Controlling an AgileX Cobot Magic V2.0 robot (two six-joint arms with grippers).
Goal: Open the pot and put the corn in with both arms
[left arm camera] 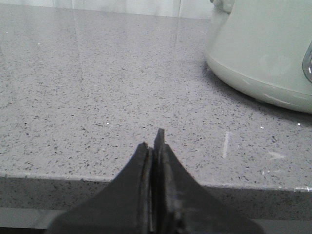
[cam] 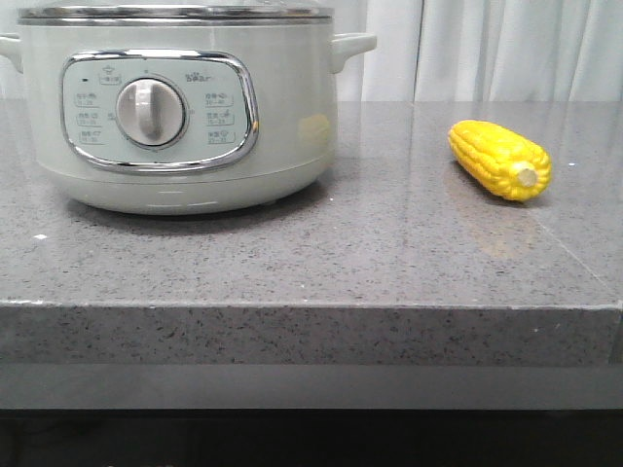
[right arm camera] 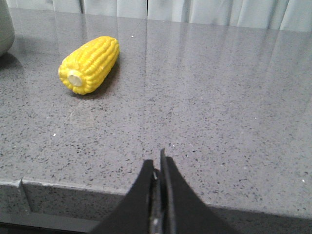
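The pale-green pot [cam: 175, 107] stands at the left of the grey stone counter, steel-rimmed lid [cam: 175, 14] on, dial facing me. Part of its side shows in the left wrist view [left arm camera: 265, 48]. The yellow corn [cam: 498, 159] lies on the counter to the right, stub end toward me; it also shows in the right wrist view [right arm camera: 90, 64]. My left gripper [left arm camera: 152, 139] is shut and empty, held over the counter's front edge, well short of the pot. My right gripper [right arm camera: 157, 160] is shut and empty at the front edge, short of the corn. Neither gripper shows in the front view.
The speckled grey counter [cam: 321, 253] ends in a thick front edge [cam: 311, 331]. White curtains [cam: 506, 49] hang behind it. A handle [cam: 352, 47] sticks out from the pot's right side.
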